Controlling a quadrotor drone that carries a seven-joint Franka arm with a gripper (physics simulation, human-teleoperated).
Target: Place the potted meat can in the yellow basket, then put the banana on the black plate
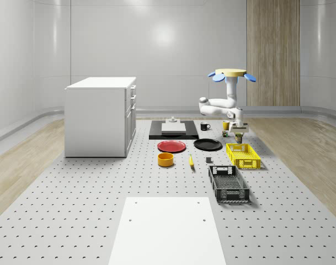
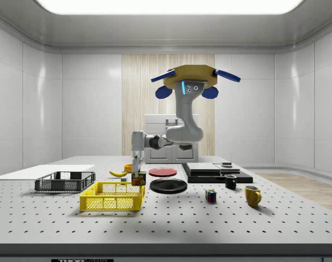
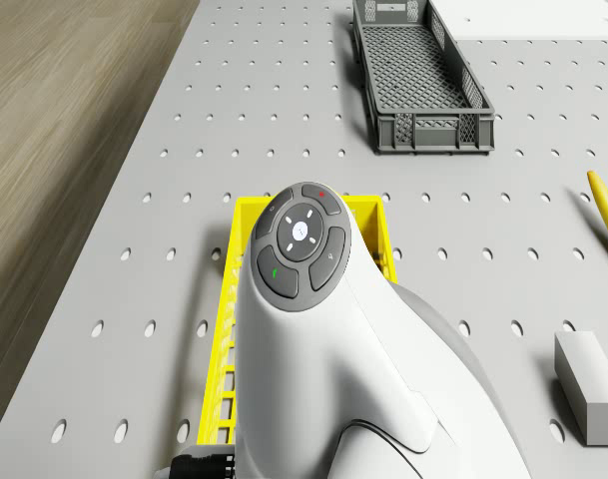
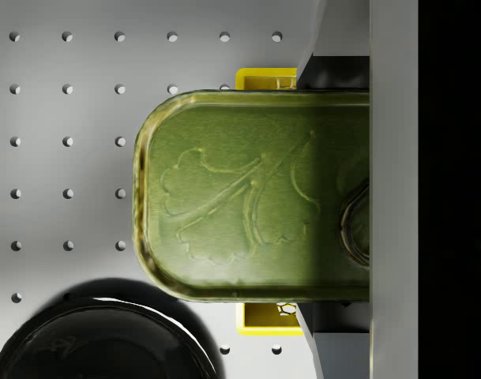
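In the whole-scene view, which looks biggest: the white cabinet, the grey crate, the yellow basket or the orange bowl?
1. White cabinet
2. Grey crate, though it sits nearer the camera
3. Yellow basket
4. Orange bowl

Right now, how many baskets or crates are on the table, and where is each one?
2. The yellow basket lies under the gripper, which holds the potted meat can. The dark grey crate lies beyond its other end, nearer the white sheet.
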